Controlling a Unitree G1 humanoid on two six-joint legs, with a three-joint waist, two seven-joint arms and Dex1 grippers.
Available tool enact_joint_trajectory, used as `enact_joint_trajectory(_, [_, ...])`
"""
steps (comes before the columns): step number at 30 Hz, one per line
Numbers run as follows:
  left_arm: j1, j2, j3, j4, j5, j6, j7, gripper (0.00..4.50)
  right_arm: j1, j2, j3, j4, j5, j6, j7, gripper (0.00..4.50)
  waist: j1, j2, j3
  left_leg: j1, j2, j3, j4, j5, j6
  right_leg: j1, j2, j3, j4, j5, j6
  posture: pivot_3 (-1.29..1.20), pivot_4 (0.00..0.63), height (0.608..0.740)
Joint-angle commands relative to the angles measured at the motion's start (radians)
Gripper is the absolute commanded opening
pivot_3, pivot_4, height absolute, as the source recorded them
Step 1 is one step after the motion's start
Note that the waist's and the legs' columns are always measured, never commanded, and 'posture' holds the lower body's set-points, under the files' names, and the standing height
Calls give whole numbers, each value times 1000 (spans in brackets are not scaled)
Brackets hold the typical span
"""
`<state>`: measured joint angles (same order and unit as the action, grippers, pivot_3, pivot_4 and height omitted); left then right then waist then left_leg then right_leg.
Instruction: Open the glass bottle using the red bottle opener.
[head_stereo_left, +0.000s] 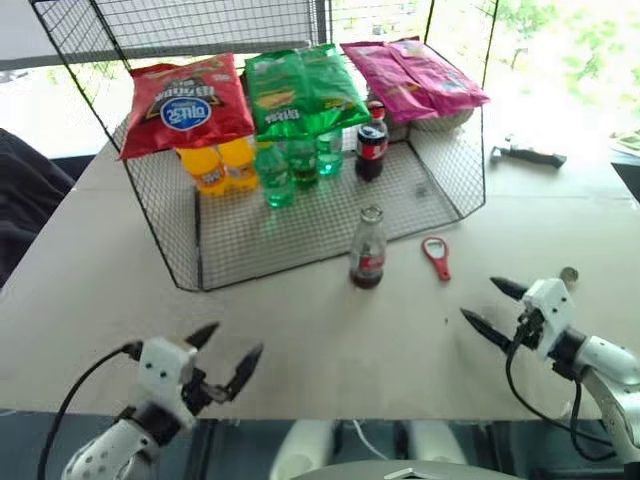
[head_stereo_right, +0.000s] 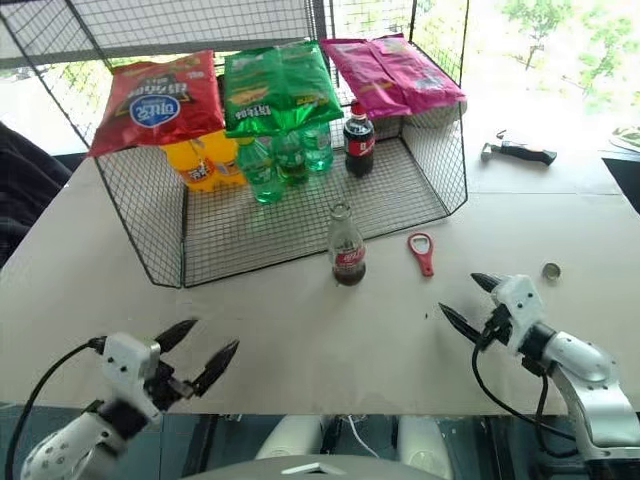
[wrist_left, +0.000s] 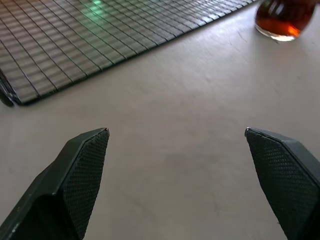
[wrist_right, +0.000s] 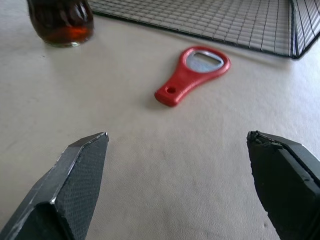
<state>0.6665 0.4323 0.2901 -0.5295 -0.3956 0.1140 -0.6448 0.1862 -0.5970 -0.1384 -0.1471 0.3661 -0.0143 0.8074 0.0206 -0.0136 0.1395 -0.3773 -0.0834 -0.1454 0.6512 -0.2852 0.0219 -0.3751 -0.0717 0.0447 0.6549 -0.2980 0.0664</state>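
Wire basket (head_stereo_left: 440, 190) holds snack bags (head_stereo_left: 185, 100), green bottles (head_stereo_left: 290, 165), plastic cola bottle (head_stereo_left: 371, 140); black-handled tool (head_stereo_left: 528, 153) beside it.

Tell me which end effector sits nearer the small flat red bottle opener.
Right. The right end effector hovers open just in front of the small flat red bottle opener lying on the table. The left end effector is open too, far off to the opener's left, near the table's front edge.
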Motion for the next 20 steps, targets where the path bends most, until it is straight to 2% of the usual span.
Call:
enact_joint_trajectory(1, [-8, 4, -12, -30, -4, -5, -4, 4500, 13, -12, -40, 12, 40, -25, 57, 4463, -1, -1, 0, 0, 0, 0, 0, 0, 0, 0, 0, 0, 0, 0, 0, 0, 150, 740])
enact_joint_trajectory(10, [-51, 1, -58, -22, 53, -4, 21, 4500, 105, -11, -76, -15, 54, -19, 77, 4463, -6, 0, -1, 0, 0, 0, 0, 2, -4, -1, 1, 0, 0, 0, 0, 0, 150, 740])
enact_joint_trajectory(20, [-80, 12, -92, -1, 81, -7, 19, 4500, 181, 14, -100, -84, 67, -9, 43, 4463, -6, 0, -1, 0, 0, 0, 0, 0, 0, -1, 1, 1, 1, 0, 0, 0, 150, 740])
